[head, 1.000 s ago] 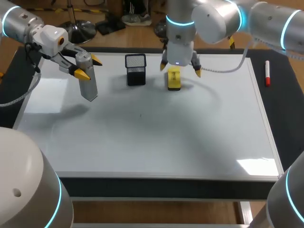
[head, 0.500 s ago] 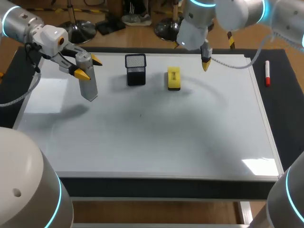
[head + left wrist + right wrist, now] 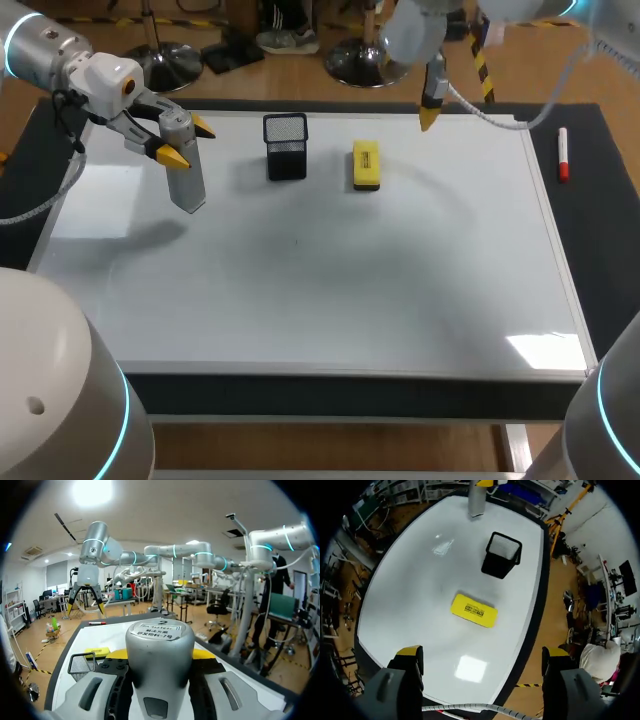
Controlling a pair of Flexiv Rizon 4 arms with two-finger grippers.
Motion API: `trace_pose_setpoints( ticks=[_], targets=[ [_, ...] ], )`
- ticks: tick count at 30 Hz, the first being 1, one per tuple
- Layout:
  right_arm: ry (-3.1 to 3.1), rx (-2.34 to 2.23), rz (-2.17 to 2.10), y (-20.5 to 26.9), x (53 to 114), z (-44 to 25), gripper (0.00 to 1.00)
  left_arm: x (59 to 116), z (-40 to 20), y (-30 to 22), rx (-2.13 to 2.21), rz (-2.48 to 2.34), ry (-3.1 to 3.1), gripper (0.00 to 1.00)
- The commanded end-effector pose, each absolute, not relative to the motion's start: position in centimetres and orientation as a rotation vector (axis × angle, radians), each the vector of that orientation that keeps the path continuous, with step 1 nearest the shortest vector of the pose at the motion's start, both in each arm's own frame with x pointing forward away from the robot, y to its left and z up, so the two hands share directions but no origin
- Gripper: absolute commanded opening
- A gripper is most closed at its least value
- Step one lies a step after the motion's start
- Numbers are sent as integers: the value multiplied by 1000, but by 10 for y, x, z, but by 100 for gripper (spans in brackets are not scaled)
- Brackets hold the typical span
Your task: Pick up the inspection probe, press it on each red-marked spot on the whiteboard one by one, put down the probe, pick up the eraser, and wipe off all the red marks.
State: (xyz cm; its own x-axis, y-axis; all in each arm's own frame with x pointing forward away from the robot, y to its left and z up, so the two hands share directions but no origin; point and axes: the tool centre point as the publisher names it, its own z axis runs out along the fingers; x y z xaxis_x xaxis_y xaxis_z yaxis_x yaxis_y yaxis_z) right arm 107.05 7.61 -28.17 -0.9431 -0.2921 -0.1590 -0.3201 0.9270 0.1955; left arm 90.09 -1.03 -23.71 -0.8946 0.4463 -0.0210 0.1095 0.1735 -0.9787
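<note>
- Right now my left gripper (image 3: 187, 141) hangs over the far left part of the whiteboard (image 3: 330, 290). Its jaws are clamped on the inspection probe (image 3: 187, 185), and a yellow tip shows on each side of the grey body.
- From the left wrist, the probe's round grey cap fills the gap between the two fingers. It sits squarely in the grip, pressed from both sides.
- In the head view the probe hangs down from the jaws, leaning slightly. Its shadow falls on the board a little apart from its lower end, which suggests the end is clear of the surface.
- My right gripper (image 3: 482, 655) is high above the board's far edge. Its jaws are spread wide with nothing between them.
- The yellow eraser (image 3: 474, 610) lies flat on the board, well ahead of the right gripper. It is roughly centred between the two fingers and touches neither.
- From the head view the eraser sits near the far edge, around the middle of the board. The one right fingertip I can see is off to its right and farther back.
- A black mesh pen cup (image 3: 286, 147) stands upright on the board between the probe and the eraser. It is near the eraser but not touching it.
- A red marker (image 3: 563, 153) lies on the dark mat (image 3: 600, 230) just beside the board's right edge, off the whiteboard.
</note>
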Motion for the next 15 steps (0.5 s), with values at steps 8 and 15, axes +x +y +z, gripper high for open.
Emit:
trace_pose_setpoints(
  ticks=[8,15],
  targets=[
    [2930,-323,456,66,1070,-260,100,901,-236,-10,-536,1782,-2182,0],
    [2950,-310,487,65,1070,-257,100,901,-236,-10,-536,1782,-2182,0]
  ],
)
